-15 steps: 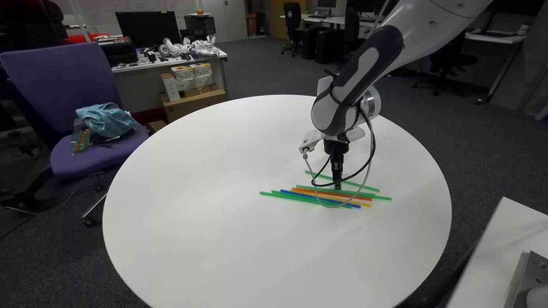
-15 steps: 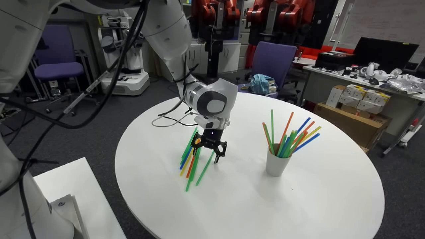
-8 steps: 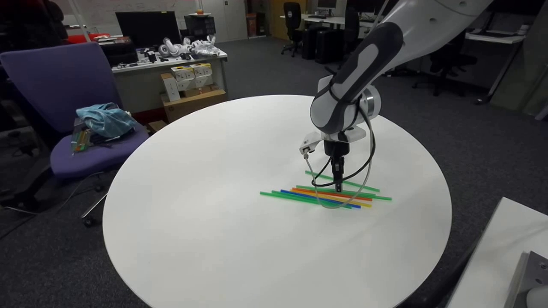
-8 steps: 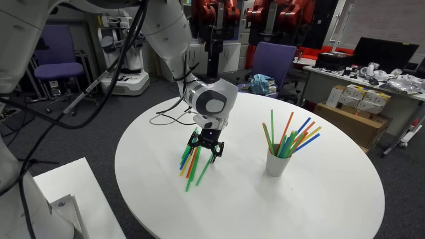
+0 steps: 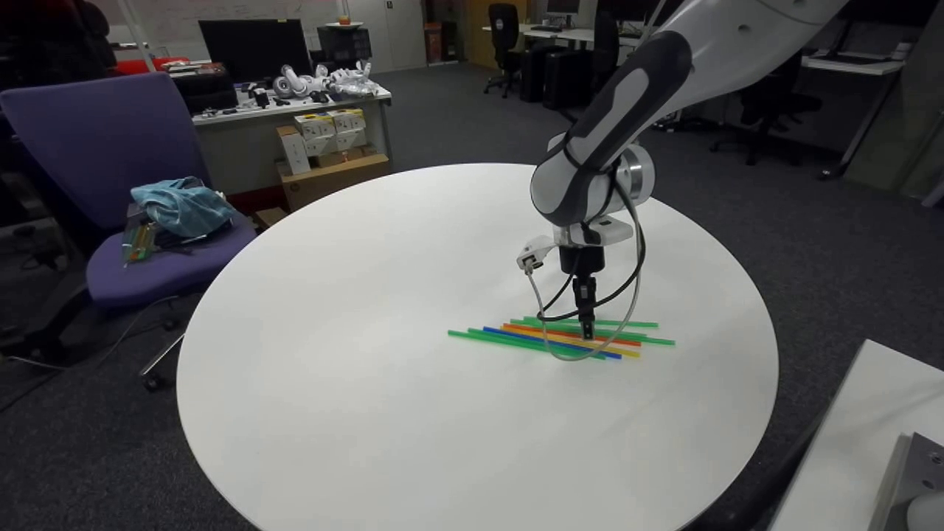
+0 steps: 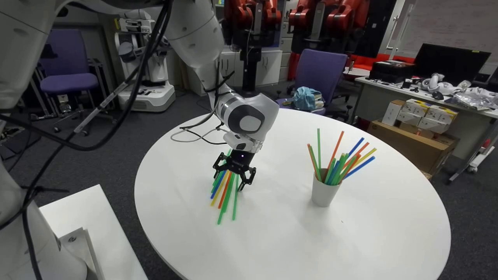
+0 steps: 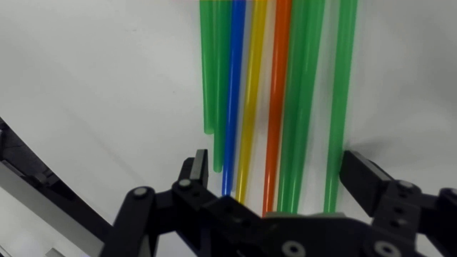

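The arm (image 5: 726, 51) slants down from the upper right in an exterior view to the wrist (image 5: 562, 188), right of centre; the gripper (image 6: 228, 183) points downward near the middle of an exterior view, slightly tilted; its fingers (image 7: 360, 178) stand wide apart in the wrist view's lower part.

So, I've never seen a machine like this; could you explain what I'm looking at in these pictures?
The machine is a white robot arm ending in a black gripper, a bit like a hand. Both wide pictures are taken from outside the robot, from different places; the close-up is taken from its wrist. On the round white table lies a row of coloured straws. A white cup stands there too, with more straws poking out. The two fingers are spread either side of the row, one seemingly touching the outermost green straw. They are open, so nothing is held.
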